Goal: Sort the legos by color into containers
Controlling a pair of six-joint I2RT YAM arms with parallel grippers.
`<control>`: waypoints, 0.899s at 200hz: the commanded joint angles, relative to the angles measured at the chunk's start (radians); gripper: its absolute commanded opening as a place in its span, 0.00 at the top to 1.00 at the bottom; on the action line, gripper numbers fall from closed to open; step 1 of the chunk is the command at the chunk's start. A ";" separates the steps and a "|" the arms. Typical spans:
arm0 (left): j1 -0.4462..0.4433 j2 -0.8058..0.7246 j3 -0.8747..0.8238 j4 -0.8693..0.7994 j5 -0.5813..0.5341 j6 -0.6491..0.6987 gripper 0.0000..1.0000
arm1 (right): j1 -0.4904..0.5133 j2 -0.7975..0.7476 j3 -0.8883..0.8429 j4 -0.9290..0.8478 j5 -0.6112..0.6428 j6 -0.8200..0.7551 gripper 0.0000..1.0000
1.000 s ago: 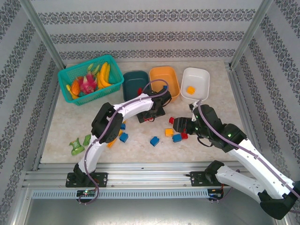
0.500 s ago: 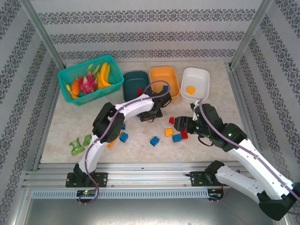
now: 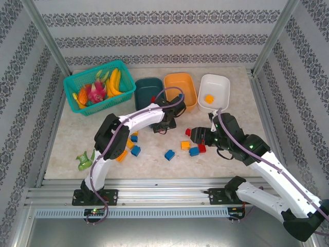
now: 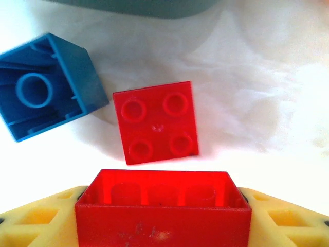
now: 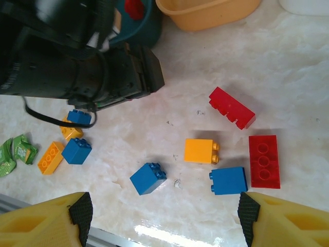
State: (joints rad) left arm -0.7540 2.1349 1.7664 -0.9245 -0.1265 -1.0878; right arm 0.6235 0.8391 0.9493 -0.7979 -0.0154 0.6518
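The left gripper (image 4: 162, 229) is clamped on a red brick (image 4: 162, 198) — its hollow underside faces the camera and its near wall is scuffed — just short of the dark teal tub (image 4: 128, 6). Near that tub's wall lie a red four-stud square (image 4: 157, 122) and a blue brick (image 4: 46, 85) turned upside down, cavity showing. The right gripper (image 5: 164, 218) hangs with its fingers wide apart, farther from the tub, above an orange-yellow brick (image 5: 201, 151).

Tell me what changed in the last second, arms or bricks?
The left arm's elbow swung left, uncovering a few bricks beside it; the left gripper barely shifted, shut on a red brick near the dark teal tub. The right gripper, open above the loose bricks, and the tubs stayed put.
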 commanded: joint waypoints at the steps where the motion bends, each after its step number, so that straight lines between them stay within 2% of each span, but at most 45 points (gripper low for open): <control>1: -0.014 -0.124 0.024 -0.077 -0.007 0.019 0.44 | -0.011 -0.003 0.054 -0.008 0.015 -0.010 0.23; 37: 0.073 -0.154 0.110 -0.141 0.001 0.149 0.44 | -0.023 0.023 0.075 0.040 -0.012 0.002 0.22; 68: 0.178 -0.070 0.238 -0.188 0.039 0.271 0.44 | -0.064 0.116 0.099 0.151 -0.107 0.042 0.21; 100: 0.260 0.020 0.305 -0.150 0.085 0.362 0.44 | -0.113 0.227 0.156 0.231 -0.168 0.072 0.21; 140: 0.308 0.148 0.395 -0.132 0.130 0.419 0.44 | -0.150 0.291 0.195 0.246 -0.194 0.075 0.21; 180: 0.312 0.208 0.407 -0.088 0.188 0.451 0.41 | -0.162 0.292 0.169 0.231 -0.187 0.091 0.21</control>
State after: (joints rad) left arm -0.4496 2.3276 2.1304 -1.0325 0.0174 -0.6910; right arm 0.4728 1.1324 1.1145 -0.5732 -0.1879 0.7151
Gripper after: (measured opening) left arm 0.632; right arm 0.794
